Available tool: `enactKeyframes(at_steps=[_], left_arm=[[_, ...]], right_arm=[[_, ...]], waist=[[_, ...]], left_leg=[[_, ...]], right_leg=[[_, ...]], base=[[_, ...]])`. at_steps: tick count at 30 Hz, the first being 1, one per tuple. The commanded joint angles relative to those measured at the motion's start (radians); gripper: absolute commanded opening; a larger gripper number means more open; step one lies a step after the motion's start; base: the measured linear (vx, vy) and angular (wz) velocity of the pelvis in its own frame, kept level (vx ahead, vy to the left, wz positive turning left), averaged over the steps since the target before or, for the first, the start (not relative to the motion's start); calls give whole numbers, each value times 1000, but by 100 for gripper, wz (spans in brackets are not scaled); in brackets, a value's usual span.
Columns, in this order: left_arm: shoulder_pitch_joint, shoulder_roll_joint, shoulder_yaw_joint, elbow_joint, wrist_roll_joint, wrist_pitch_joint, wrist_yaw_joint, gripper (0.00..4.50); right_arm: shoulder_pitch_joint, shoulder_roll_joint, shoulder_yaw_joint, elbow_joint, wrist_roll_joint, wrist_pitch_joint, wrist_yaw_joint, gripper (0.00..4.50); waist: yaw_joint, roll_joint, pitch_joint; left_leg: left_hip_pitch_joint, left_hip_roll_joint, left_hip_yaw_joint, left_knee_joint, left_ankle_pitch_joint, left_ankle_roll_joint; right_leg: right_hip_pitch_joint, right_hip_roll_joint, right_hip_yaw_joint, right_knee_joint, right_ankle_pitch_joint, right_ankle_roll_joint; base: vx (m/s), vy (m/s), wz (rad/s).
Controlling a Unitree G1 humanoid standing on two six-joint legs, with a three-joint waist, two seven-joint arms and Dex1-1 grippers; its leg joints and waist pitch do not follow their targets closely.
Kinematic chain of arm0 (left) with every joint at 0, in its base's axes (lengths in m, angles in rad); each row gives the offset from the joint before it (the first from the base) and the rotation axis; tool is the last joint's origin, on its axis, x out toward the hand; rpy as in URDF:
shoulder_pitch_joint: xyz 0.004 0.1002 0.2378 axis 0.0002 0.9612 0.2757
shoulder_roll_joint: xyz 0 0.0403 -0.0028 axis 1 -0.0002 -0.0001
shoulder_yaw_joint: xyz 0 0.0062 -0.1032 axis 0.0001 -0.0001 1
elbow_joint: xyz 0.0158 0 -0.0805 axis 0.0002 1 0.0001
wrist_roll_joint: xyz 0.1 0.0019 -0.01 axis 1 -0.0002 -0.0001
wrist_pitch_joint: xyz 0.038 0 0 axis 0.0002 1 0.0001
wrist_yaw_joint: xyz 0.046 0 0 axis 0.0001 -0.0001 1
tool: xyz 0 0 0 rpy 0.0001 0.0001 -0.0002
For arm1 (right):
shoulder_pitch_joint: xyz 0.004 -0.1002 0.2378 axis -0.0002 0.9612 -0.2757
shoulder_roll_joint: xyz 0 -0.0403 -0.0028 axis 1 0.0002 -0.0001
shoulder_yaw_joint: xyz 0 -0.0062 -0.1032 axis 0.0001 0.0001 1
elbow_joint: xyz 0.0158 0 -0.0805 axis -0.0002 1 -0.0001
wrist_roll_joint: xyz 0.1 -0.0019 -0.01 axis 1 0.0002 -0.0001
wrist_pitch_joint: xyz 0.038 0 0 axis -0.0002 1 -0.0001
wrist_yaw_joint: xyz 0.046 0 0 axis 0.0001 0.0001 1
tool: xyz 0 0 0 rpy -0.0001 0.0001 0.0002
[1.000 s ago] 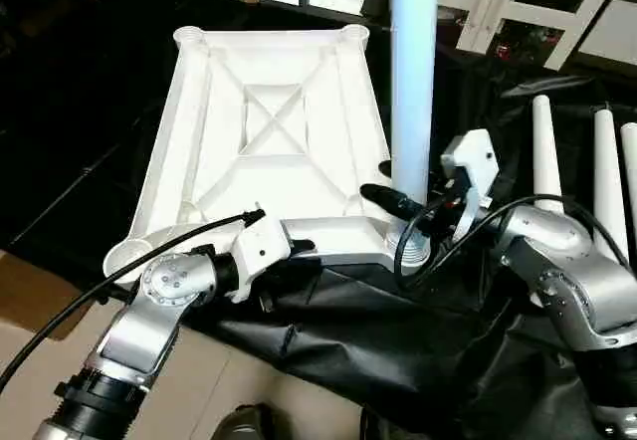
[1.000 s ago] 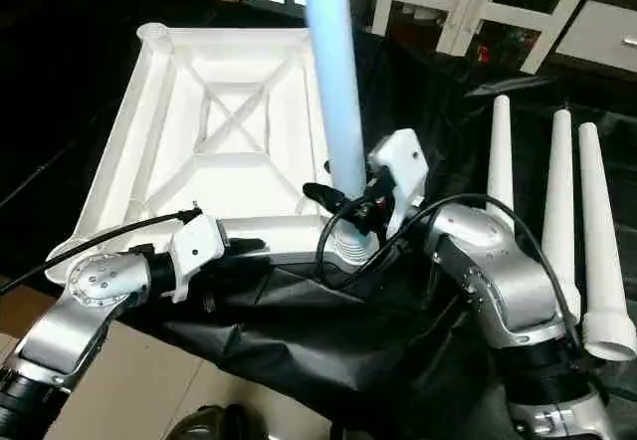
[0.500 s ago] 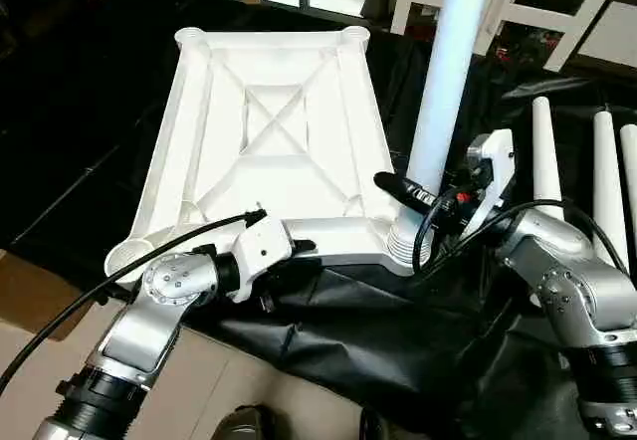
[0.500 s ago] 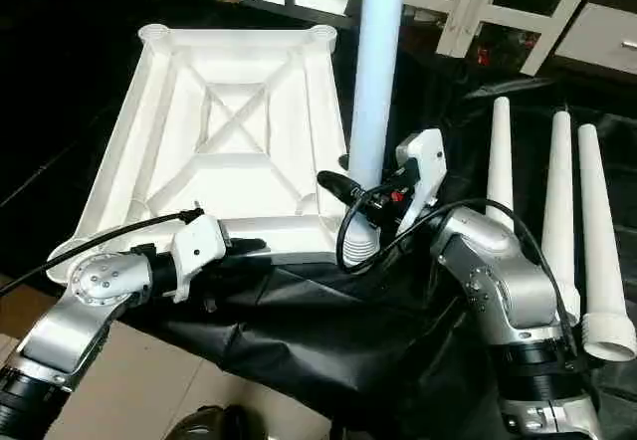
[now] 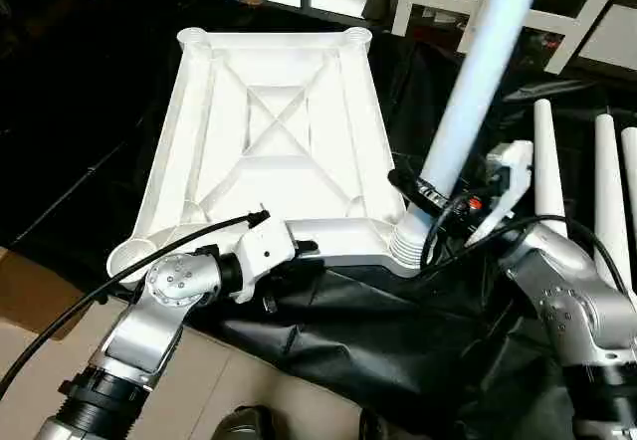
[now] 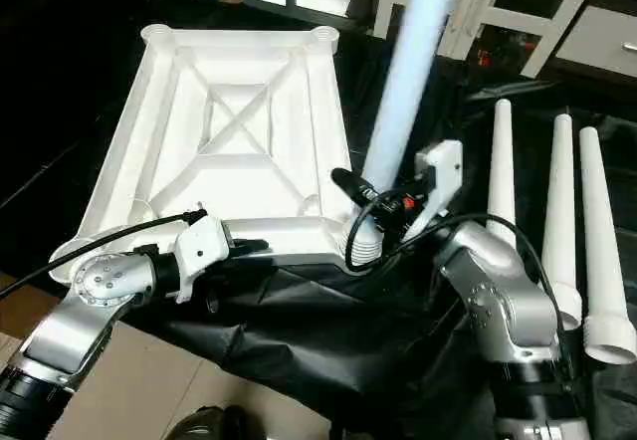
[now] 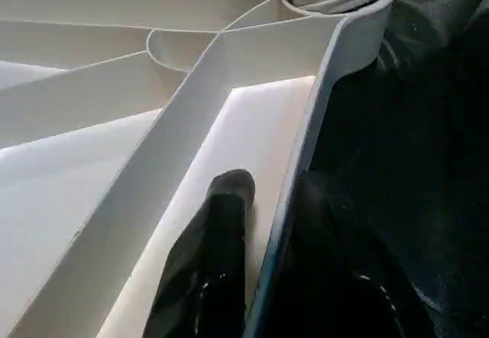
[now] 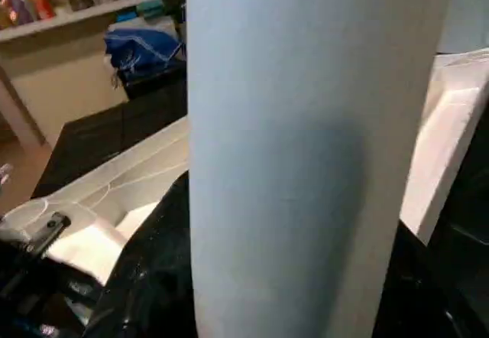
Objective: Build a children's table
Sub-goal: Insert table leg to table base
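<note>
Right pincer (image 5: 430, 189) clamped on the lower end of a white leg (image 5: 476, 82); the leg's ribbed foot sits in the near right corner socket of the tabletop (image 5: 269, 131), and the leg tilts toward the robot's right. Left pincer (image 5: 295, 251) clamped on the tabletop's near rim, one finger (image 7: 218, 238) inside the rim, one outside. Tabletop lies underside up on the black-draped counter (image 5: 70, 111). Three spare legs (image 6: 557, 211) lie side by side toward the counter's right edge.

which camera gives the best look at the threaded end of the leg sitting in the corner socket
The left eye view: the leg leans, and its ribbed end meets the near right socket of the tabletop. The right eye view shows the same. The left wrist view catches just the ribbed end at the corner. The right wrist view has the leg's smooth shaft.
</note>
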Motion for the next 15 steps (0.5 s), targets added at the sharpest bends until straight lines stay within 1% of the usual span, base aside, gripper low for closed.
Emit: enactKeyframes(at_steps=[1,4,6,7,8,9,10,11,12,13,15], left_arm=[[11,10,-3,21,17,-6,4,77],[11,10,-4,21,17,-7,5,77],[12,10,-4,22,16,-7,8,77],[12,9,-4,22,17,-8,10,77],[12,9,-4,22,17,-9,12,77],[12,9,-4,22,17,-9,13,77],[11,9,-4,23,17,-9,15,77],[11,9,-5,23,17,-10,16,77],[11,9,-6,23,17,-10,18,77],[11,9,-6,23,17,-10,19,77],[10,9,-7,25,17,-12,22,77]], right_arm=[[63,-2,-60,44,-24,6,-56,183],[75,4,-70,34,-17,0,-60,183],[100,9,-74,18,-17,-13,-61,183],[133,9,-65,-7,-27,-36,-53,183],[144,8,-60,-15,-32,-44,-50,183],[154,6,-53,-23,-40,-54,-45,183],[172,0,-38,-35,-60,-72,-37,183],[184,-3,-27,-41,-73,-79,-29,183],[198,-8,-14,-48,-91,-91,-21,183],[205,-10,-7,-51,-97,-95,-17,183],[223,-19,15,-54,-121,-113,-9,183]], waist=[[0,4,-48],[1,3,-47],[2,3,-46],[2,2,-46],[5,2,-48],[5,0,-49],[6,0,-49],[7,-1,-51],[9,0,-50],[9,-1,-48],[10,-1,-46]], left_leg=[[29,75,-34,-87,-189,44],[27,74,-35,-88,-184,45],[29,75,-34,-90,-211,39],[28,75,-35,-91,-210,38],[29,77,-36,-91,-204,37],[29,76,-34,-90,-187,42],[27,76,-35,-90,-179,45],[28,75,-33,-88,-165,51],[26,75,-33,-88,-157,56],[26,75,-33,-89,-160,57],[25,76,-34,-91,-186,53]], right_leg=[[29,-64,41,-65,-140,-245],[30,-65,40,-65,-135,-245],[28,-67,42,-71,-180,-235],[29,-67,41,-71,-183,-232],[29,-68,41,-71,-178,-224],[28,-65,41,-69,-150,-224],[30,-65,41,-67,-140,-222],[30,-65,39,-66,-123,-224],[30,-65,40,-66,-116,-224],[30,-65,40,-67,-121,-223],[31,-67,40,-71,-163,-218]], base=[[0,0,0],[0,0,0],[0,0,0],[0,0,0],[0,0,0],[0,0,0],[0,0,0],[0,0,0],[0,0,0],[0,0,0],[0,0,0]])
